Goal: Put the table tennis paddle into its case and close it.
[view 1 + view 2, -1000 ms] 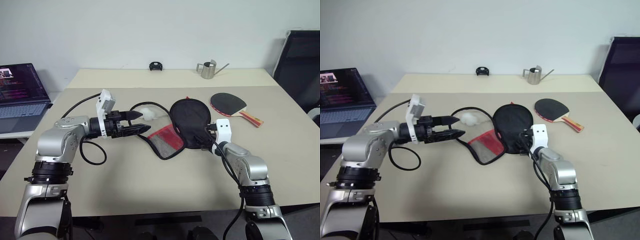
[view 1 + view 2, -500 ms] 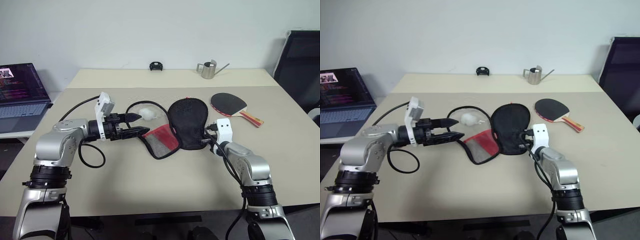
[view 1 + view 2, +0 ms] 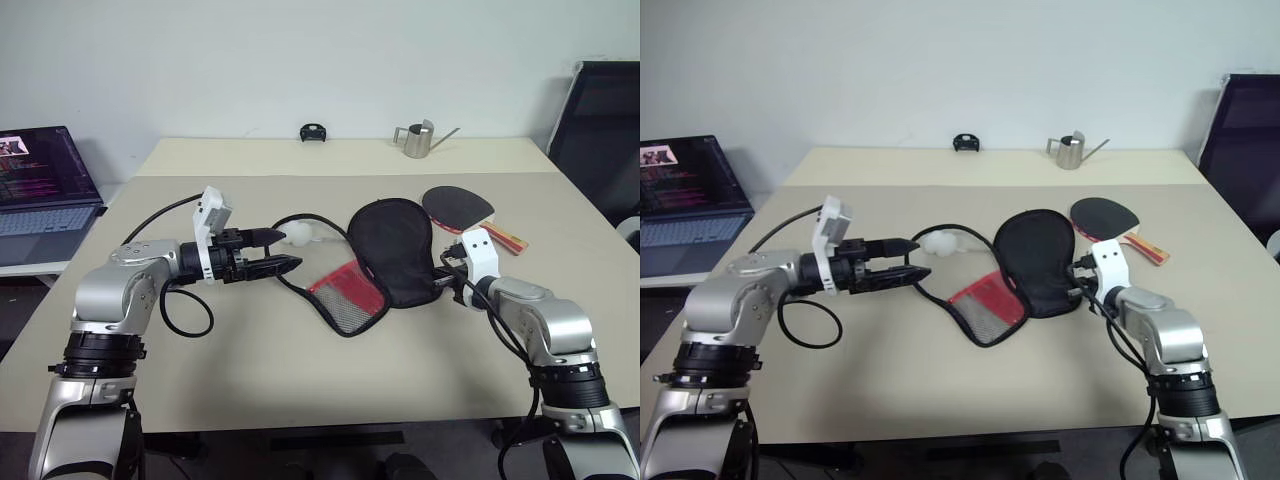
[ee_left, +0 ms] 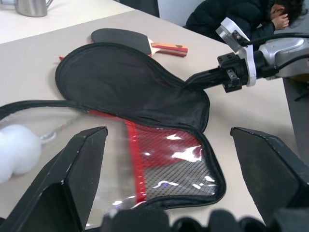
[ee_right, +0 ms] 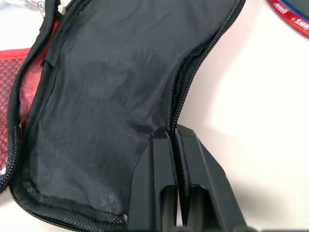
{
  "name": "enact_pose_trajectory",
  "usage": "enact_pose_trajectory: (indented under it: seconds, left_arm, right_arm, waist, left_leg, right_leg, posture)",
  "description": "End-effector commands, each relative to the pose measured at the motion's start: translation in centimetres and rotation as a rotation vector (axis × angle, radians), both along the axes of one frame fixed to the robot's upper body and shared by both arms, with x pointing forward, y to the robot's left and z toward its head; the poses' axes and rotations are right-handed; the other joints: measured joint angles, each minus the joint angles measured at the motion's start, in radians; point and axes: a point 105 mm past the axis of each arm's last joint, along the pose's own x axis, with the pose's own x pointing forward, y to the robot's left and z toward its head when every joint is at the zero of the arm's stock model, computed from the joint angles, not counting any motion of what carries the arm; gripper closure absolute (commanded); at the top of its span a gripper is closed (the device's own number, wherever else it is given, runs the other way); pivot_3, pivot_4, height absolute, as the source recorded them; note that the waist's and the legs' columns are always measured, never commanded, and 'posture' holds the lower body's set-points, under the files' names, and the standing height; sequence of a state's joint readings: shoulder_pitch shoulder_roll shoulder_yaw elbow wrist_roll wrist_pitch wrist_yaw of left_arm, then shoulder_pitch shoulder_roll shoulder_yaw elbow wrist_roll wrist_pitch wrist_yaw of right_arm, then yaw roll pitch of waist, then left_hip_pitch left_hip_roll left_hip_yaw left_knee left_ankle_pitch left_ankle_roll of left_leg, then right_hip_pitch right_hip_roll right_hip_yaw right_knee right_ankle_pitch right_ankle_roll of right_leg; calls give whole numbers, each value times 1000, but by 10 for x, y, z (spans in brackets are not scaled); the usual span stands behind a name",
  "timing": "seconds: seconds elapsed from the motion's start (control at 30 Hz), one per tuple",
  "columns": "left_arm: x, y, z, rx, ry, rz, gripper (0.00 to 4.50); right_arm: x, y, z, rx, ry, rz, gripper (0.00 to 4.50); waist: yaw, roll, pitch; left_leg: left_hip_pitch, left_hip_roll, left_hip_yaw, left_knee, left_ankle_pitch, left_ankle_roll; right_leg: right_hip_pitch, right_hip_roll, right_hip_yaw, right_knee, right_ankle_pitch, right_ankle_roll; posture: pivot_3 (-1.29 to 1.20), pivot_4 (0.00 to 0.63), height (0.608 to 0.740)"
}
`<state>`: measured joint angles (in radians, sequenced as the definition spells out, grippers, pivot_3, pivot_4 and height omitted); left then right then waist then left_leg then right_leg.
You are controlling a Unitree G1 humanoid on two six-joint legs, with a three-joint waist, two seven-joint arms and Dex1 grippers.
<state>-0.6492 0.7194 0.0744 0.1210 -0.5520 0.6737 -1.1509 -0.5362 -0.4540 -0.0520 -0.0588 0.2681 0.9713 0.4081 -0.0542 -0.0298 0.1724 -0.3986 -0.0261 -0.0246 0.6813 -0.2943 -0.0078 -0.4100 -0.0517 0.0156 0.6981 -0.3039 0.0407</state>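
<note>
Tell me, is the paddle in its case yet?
Not yet. The case already lies unzipped and spread open on the table. Right now the right gripper is pinching the case's zipper edge, while the left gripper waits open. The paddle is on the table behind the case; putting it in and zipping shut are left.

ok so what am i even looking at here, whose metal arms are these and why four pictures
They belong to a two-armed humanoid robot. Two pictures come from cameras in its head, looking down over a table. The other two come from a camera on each wrist. On the table lie an opened black and red case and, beyond it, a table tennis paddle. The right gripper is shut on the case's zip edge. The left gripper is open, holding nothing. A metal jug stands at the far edge.
</note>
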Motion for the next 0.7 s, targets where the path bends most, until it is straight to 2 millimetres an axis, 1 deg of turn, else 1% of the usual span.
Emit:
enact_pose_trajectory:
  seconds: [0.03, 0.13, 0.2, 0.43, 0.57, 0.6, 0.63, 0.7]
  left_arm:
    - [-4, -7, 15, -3, -56, -41, 15]
    - [-4, -7, 15, -3, -55, -41, 15]
    - [-4, -7, 15, -3, -55, -41, 15]
    - [-4, -6, 16, -1, -54, -40, 15]
    - [-5, -6, 16, -2, -54, -40, 15]
    - [-5, -7, 16, -2, -54, -41, 15]
    - [-5, -7, 16, -3, -54, -41, 15]
    - [-5, -7, 16, -3, -53, -41, 15]
  right_arm:
    - [-1, 7, 11, 17, -12, 50, 4477]
    - [-4, 16, 7, 45, 19, 73, 4477]
    - [-5, 18, 4, 49, 32, 75, 4477]
    - [-1, 9, 5, 38, 19, 32, 4477]
    - [-2, 6, 4, 36, 18, 22, 3564]
    - [-3, 5, 3, 35, 18, 17, 3151]
    - [-3, 3, 3, 34, 19, 8, 2876]
    - [-3, 1, 2, 33, 19, -3, 2168]
  waist:
    - [0, 0, 0]
    - [0, 0, 0]
    - [0, 0, 0]
    - [1, 0, 0]
    - [1, 0, 0]
    - [1, 0, 0]
    - [1, 0, 0]
    - [1, 0, 0]
  left_leg:
    - [0, 0, 0, 0, 0, 0]
    - [0, 0, 0, 0, 0, 0]
    - [0, 0, 0, 0, 0, 0]
    - [0, 0, 0, 0, 0, 0]
    - [0, 0, 0, 0, 0, 0]
    - [0, 0, 0, 0, 0, 0]
    - [0, 0, 0, 0, 0, 0]
    - [0, 0, 0, 0, 0, 0]
  right_leg:
    - [0, 0, 0, 0, 0, 0]
    - [0, 0, 0, 0, 0, 0]
    - [0, 0, 0, 0, 0, 0]
    - [0, 0, 0, 0, 0, 0]
    - [0, 0, 0, 0, 0, 0]
    - [0, 0, 0, 0, 0, 0]
    - [0, 0, 0, 0, 0, 0]
    - [0, 0, 0, 0, 0, 0]
  posture:
    - [0, 150, 740]
    - [0, 150, 740]
    - [0, 150, 740]
    - [0, 150, 740]
    - [0, 150, 740]
    - [0, 150, 740]
    - [0, 150, 740]
    - [0, 150, 740]
